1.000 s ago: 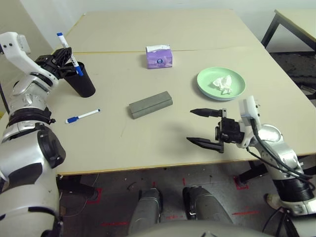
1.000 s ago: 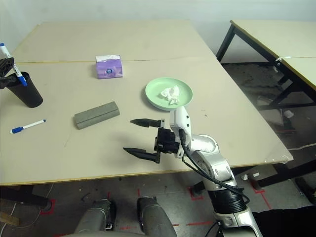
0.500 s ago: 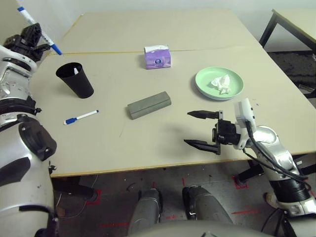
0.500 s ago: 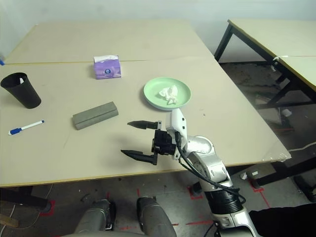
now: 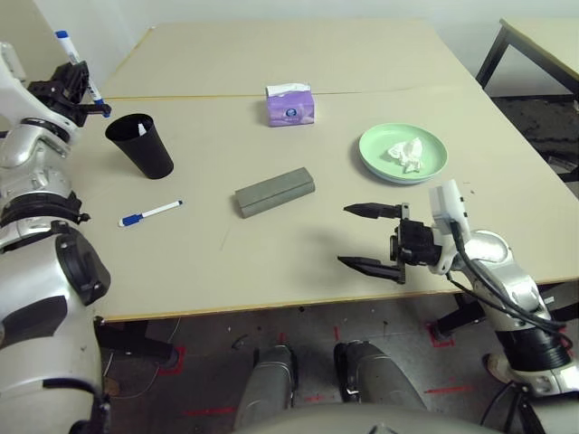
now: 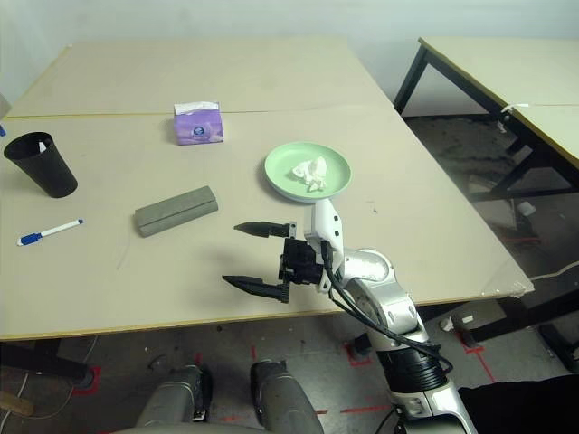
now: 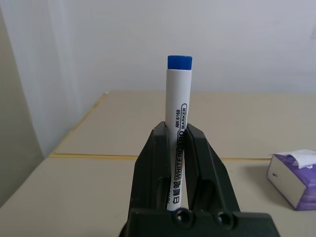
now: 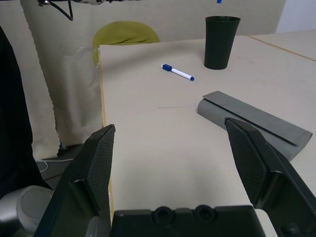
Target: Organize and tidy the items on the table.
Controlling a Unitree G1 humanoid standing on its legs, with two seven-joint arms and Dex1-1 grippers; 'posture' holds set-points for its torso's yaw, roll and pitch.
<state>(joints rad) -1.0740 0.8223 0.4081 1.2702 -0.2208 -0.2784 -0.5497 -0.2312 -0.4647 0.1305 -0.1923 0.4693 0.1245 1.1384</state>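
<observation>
Markers are the pieces in play: one marker (image 5: 150, 213) lies flat on the bench (image 5: 298, 262) toward the robot's left, blue cap pointing at the left edge, while the held marker (image 7: 177, 133) stands upright in the left gripper (image 7: 179, 163), whose jaws are pinched shut on its white barrel, blue cap uppermost. Nearest the robot, the right gripper (image 5: 369, 237) hovers just above the near edge of the bench, jaws spread wide and holding nothing, pointing toward the robot's left. Nothing lies between those jaws and the grey glasses case (image 5: 274, 191), which rests slantwise near the middle of the bench, just beyond and left of them. Beside the lying marker, a little farther back, a black cup (image 5: 139, 144) stands upright with something white showing inside its rim. The left gripper is raised at the far left, above and to the left of that cup. To the right, past the right gripper, the green plate (image 5: 432, 164) carries a crumpled tissue (image 5: 403, 152). Farthest back, near the seam, sits a purple tissue box (image 5: 290, 105). A second table (image 6: 507, 63) stands off to the right.
</observation>
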